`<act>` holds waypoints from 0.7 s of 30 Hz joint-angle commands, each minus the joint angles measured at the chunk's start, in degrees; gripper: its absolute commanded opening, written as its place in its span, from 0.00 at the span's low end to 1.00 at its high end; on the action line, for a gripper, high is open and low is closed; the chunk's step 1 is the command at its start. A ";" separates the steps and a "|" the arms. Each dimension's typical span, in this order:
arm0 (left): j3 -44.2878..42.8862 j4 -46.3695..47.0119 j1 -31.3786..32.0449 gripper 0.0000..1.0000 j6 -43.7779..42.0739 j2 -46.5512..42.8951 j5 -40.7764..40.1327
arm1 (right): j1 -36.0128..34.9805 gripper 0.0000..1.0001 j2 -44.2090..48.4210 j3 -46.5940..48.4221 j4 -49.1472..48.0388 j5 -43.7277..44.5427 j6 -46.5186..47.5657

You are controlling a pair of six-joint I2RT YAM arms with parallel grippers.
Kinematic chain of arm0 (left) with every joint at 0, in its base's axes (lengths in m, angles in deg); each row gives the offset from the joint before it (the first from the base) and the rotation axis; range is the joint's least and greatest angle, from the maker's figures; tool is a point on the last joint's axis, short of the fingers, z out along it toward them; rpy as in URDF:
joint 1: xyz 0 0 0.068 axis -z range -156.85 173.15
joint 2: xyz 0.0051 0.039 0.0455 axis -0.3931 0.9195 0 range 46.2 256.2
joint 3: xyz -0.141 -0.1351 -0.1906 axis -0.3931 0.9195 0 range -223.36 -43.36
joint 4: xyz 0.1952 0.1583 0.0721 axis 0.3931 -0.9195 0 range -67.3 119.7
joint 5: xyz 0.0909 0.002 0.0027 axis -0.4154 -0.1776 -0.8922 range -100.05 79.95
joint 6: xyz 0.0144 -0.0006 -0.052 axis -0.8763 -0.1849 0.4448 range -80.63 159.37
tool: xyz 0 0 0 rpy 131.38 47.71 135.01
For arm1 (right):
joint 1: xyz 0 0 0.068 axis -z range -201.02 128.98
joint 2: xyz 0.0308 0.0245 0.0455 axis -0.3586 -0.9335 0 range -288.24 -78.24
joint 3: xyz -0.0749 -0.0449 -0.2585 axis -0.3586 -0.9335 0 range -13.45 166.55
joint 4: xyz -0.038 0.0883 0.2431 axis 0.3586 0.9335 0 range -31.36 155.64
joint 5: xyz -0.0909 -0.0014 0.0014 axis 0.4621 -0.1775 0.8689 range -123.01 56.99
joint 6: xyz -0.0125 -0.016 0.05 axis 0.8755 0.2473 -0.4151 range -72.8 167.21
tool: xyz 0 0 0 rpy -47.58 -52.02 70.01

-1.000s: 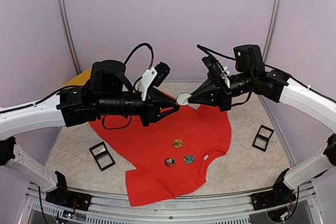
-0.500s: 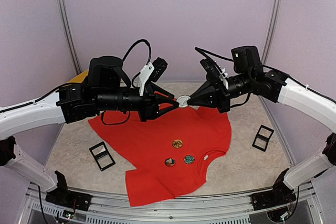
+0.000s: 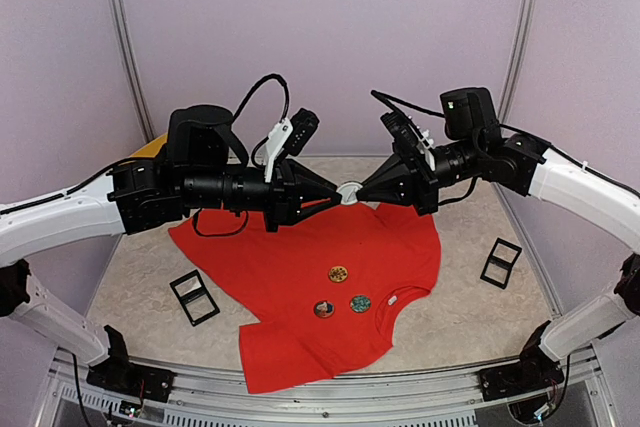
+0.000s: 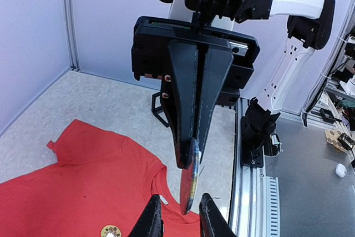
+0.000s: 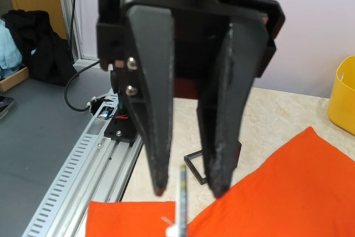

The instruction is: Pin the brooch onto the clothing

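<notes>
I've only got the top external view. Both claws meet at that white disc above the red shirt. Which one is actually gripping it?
Observer: The left wrist view shows the right claw shut on the brooch, which it holds edge-on.
Operator: And the other one?
Observer: The left claw is open. In the right wrist view its fingers stand apart, one on each side of the brooch's edge, with a gap on both sides.
</notes>
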 commanded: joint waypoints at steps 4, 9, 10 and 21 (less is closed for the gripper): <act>-0.64 3.72 0.60 0.26 0.11 0.27 2.33 | -0.58 0.00 -0.50 0.19 -0.07 -1.14 -0.14; -0.46 3.68 1.42 0.19 -0.32 0.81 0.62 | -0.67 0.00 -0.45 -0.13 -0.16 -0.97 -0.22; -0.46 3.66 1.39 0.14 -0.25 0.97 0.42 | -0.71 0.00 -0.45 -0.27 -0.26 -1.06 -0.26; 4.36 14.07 2.59 0.00 0.98 -0.77 -1.37 | -0.79 0.10 0.84 -3.53 -6.60 0.71 -4.03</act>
